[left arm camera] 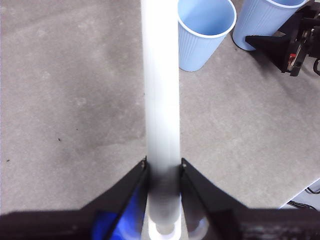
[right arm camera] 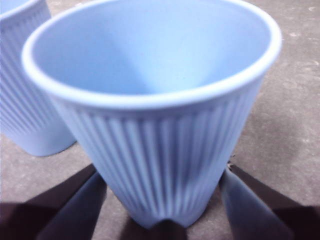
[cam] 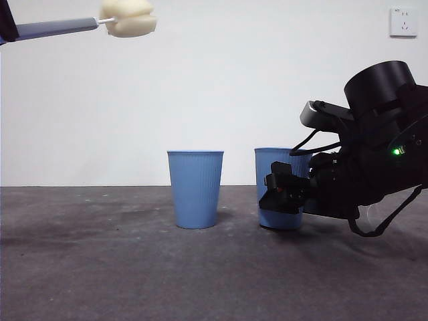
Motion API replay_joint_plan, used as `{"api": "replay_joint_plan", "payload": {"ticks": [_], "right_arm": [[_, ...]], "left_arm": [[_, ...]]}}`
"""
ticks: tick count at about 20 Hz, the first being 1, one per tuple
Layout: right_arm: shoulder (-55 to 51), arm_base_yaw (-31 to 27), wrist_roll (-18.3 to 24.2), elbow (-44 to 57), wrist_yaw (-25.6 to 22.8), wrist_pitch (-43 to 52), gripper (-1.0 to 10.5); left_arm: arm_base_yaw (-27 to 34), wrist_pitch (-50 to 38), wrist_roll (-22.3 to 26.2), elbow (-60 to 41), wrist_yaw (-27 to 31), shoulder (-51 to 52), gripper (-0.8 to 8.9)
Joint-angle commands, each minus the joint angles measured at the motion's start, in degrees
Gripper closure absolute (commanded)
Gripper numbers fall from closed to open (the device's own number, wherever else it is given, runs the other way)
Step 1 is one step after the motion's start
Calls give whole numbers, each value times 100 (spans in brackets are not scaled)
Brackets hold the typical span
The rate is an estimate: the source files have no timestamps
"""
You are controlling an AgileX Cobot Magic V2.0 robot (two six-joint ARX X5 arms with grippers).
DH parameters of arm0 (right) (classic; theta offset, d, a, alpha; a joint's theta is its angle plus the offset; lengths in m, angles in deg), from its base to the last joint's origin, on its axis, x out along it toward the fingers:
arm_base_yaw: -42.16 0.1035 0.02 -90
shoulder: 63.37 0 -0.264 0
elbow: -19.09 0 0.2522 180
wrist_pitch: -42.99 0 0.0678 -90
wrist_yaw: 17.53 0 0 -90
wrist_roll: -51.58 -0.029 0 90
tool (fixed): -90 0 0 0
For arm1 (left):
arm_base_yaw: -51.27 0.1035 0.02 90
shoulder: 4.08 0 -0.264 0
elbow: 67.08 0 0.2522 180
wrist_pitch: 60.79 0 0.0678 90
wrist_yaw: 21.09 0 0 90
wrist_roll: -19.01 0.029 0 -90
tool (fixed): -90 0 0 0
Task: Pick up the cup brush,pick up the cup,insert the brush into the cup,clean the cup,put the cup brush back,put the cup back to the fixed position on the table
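Pinching the cup brush (left arm camera: 161, 100) aloft, left hand (left arm camera: 163, 167); right hand (right arm camera: 162, 200) spread around the cup (right arm camera: 155, 125).

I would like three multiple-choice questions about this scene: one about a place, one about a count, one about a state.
1. Where is the cup brush?
A. Lying on the table
B. Held high in the air
C. Inside a cup

2. How many blue cups are visible?
A. One
B. Two
C. Three

3. How does the right gripper stand to the cup?
A. Its jaws are on either side of the cup
B. It is far from the cup
C. It holds the brush

Answers: 1 B, the left gripper clamps its handle above the table. 2 B, the second cup stands free beside the first. 3 A, a jaw shows at each side of its base.
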Motion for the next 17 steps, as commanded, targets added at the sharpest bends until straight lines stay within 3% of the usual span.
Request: {"api": "replay_joint_plan", "payload": {"ticks": [1, 2, 6, 8, 11, 17], "right_arm": [[72, 9, -4, -13, 37, -39, 898], [70, 9, -4, -13, 157, -57, 968], [-13, 9, -225, -13, 518, -341, 959], [-343, 9, -195, -13, 520, -1099, 959], [-1384, 85, 267, -26, 516, -2798, 959], [-3526, 501, 1471, -1058, 275, -7567, 960]], "left_arm": [[-7, 0, 118, -24, -17, 9, 822], [-7, 24, 140, -24, -17, 9, 822], [-7, 214, 415, -24, -13, -2, 822], [-7, 297, 662, -24, -13, -4, 822], [-7, 409, 796, -24, 44, -24, 822], [-236, 852, 1198, -24, 44, -79, 822]]}}
